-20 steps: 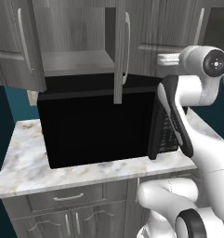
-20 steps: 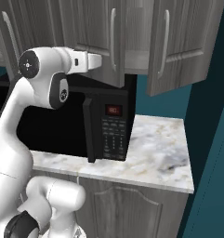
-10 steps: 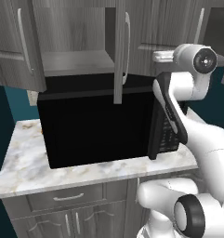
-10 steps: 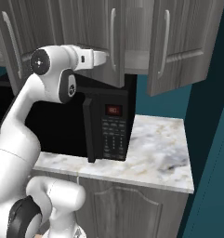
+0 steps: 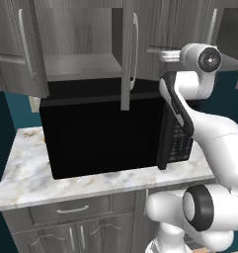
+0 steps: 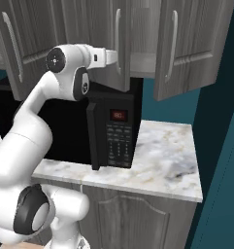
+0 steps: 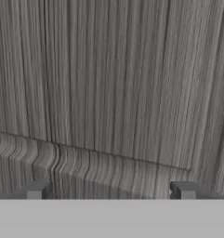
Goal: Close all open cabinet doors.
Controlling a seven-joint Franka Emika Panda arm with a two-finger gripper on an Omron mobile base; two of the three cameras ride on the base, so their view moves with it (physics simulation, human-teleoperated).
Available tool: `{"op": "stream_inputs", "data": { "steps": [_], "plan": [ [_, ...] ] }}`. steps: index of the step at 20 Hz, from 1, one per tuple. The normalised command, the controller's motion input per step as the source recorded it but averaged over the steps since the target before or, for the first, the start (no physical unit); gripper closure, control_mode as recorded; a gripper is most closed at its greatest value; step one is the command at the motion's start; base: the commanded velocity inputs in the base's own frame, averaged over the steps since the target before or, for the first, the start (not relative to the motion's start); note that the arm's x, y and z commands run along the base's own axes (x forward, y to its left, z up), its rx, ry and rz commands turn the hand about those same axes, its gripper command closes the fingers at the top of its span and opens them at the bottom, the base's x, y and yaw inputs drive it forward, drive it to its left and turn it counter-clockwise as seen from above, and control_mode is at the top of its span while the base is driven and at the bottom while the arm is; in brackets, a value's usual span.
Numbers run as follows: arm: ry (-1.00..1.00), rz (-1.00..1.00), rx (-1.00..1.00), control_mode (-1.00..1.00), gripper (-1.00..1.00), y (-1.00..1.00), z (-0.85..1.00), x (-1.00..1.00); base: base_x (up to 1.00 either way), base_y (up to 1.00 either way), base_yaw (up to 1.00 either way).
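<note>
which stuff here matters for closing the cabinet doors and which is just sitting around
Part of the job:
- open cabinet door above the microwave
- open cabinet door on the right
- gripper, up close to grey wood grain

Just there:
- black microwave
- marble counter
- drawer front

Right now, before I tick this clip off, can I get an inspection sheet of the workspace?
Surface: marble counter, bare part to the right of the microwave.
Job's things: cabinet doors above the microwave stand open; middle door swung out toward the camera, left door ajar, right door ajar.
Clutter: black microwave with its own door shut.
Claw: claw faces grey wood-grain panel close up; fingertips apart, nothing between them.
Cables: nothing seen.
Surroundings: teal wall; grey drawer front under the counter.
</note>
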Motion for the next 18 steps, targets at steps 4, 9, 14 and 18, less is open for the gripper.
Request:
{"op": "stream_inputs", "data": {
  "steps": [4,9,14,18],
  "plan": [
    [0.0,0.0,0.0,-1.0,-1.0,-0.23,0.0,0.43,0.0,0.0,0.0],
    [0.02,0.0,0.0,-1.0,-1.0,-0.2,0.0,0.43,0.0,0.0,0.0],
    [0.02,0.0,0.0,-1.0,-1.0,-0.16,0.0,0.42,0.0,0.0,0.0],
    [0.02,0.0,0.0,-1.0,-1.0,-0.17,0.0,0.46,0.0,0.0,0.0]
  ]
}}
